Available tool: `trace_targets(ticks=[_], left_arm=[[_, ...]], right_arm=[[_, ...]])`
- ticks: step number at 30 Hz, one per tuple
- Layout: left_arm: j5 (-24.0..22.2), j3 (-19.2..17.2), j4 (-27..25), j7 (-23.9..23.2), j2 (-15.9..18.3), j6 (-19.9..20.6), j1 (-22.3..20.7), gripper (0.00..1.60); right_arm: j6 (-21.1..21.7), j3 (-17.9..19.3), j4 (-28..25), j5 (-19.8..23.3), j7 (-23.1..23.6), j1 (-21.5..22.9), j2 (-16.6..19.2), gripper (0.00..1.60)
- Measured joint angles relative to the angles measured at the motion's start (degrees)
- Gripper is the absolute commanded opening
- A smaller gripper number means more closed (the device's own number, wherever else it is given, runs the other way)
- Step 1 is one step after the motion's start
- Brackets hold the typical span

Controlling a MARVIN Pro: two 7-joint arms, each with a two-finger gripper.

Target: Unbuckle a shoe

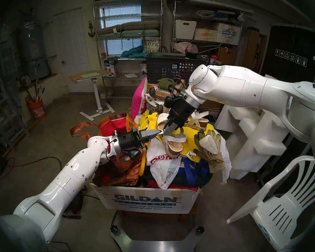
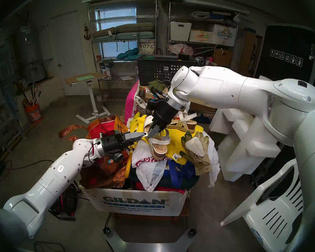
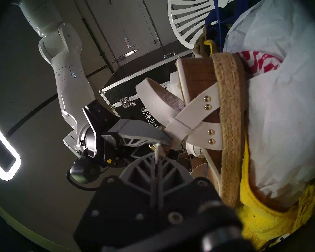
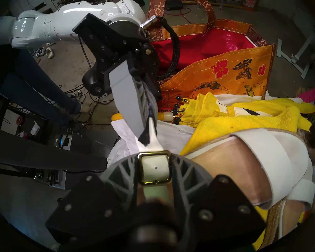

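Observation:
The shoe (image 1: 173,143) is a white-strapped sandal with a tan footbed and a jute sole. It lies on a yellow towel (image 1: 195,138) on top of a full box. My right gripper (image 1: 168,130) comes down from the back and is shut on the gold buckle (image 4: 154,168) of the thin ankle strap. My left gripper (image 1: 157,132) reaches in level from the left and is shut on the free white tip of that strap (image 4: 152,129), just past the buckle. In the left wrist view the strap tip (image 3: 157,150) sticks up between my fingers, with the shoe (image 3: 229,109) to the right.
The twin sandal (image 1: 200,120) lies behind the shoe. Work gloves (image 1: 209,146) and a white plastic bag (image 1: 160,155) lie beside it on the Gildan cardboard box (image 1: 147,200). An orange tote bag (image 1: 115,122) stands at the left. Foam blocks (image 1: 253,133) and a white plastic chair (image 1: 280,200) stand at the right.

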Motion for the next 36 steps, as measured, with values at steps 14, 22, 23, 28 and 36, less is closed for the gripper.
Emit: trace_targets(ticks=[14, 22, 23, 28, 36], left_arm=[[-0.63, -1.30, -2.81, -4.25, -0.06, 0.07, 2.38, 0.00], [-0.29, -0.71, -2.08, -4.48, -0.79, 1.04, 2.29, 0.00], [-0.29, -0.48, -1.65, -4.36, -1.09, 1.33, 2.20, 0.00], [-0.47, -0.01, -0.67, -4.24, -1.92, 1.91, 1.94, 0.00], [-0.91, 0.29, 0.29, -4.00, -3.12, 2.96, 1.70, 0.00]], right_arm=[[1.32, -0.25, -2.72, -0.11, -1.28, -0.06, 1.21, 0.59], [1.71, -0.13, -3.64, -0.11, -2.01, -0.05, 1.97, 0.56], [1.71, -0.11, -3.80, -0.12, -2.16, -0.04, 2.12, 0.56], [1.59, -0.11, -3.99, -0.29, -2.44, -0.03, 2.44, 0.55], [1.53, -0.13, -4.02, -0.63, -2.40, 0.07, 2.60, 0.55]])
